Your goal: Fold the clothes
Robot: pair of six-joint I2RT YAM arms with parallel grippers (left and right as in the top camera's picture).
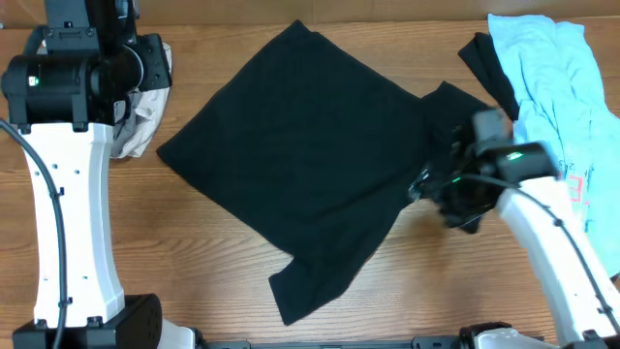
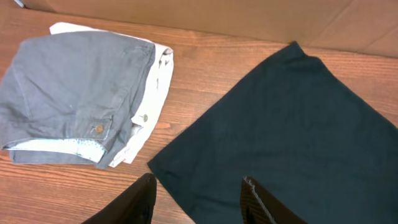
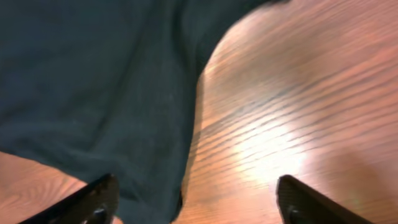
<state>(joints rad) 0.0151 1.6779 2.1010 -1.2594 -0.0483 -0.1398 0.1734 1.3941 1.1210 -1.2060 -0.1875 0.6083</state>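
On the table [image 1: 223, 291], mid-workspace, shirt [image 1: 310, 145] spread cornerwise. Flat across the body, right sleeve bunched, lower hem corner curled. No fold made yet, by the look of it.

Low over the shirt's right edge, by the sleeve, right gripper [image 3: 196, 190]. Fingers wide apart, gripping nothing; cloth under one finger, bare wood under the other. Cannot tell whether touching the cloth. Probably set there to pinch that edge or sleeve and carry it inward for a first fold.

Near the shirt's left corner, left gripper [image 2: 198, 183], fingers released, nothing between them. Likely placed to take that corner as the matching hold, or simply parked clear.

Just beside it, folded pile [image 2: 81, 93], grey over white, apart from the shirt. Looks like finished work kept out of the way. At far right, blue garment [image 1: 552, 68] heaped over a dark one [image 1: 480, 53], apparently waiting.

No box, basket or tray in view. All garments straight on the wood.
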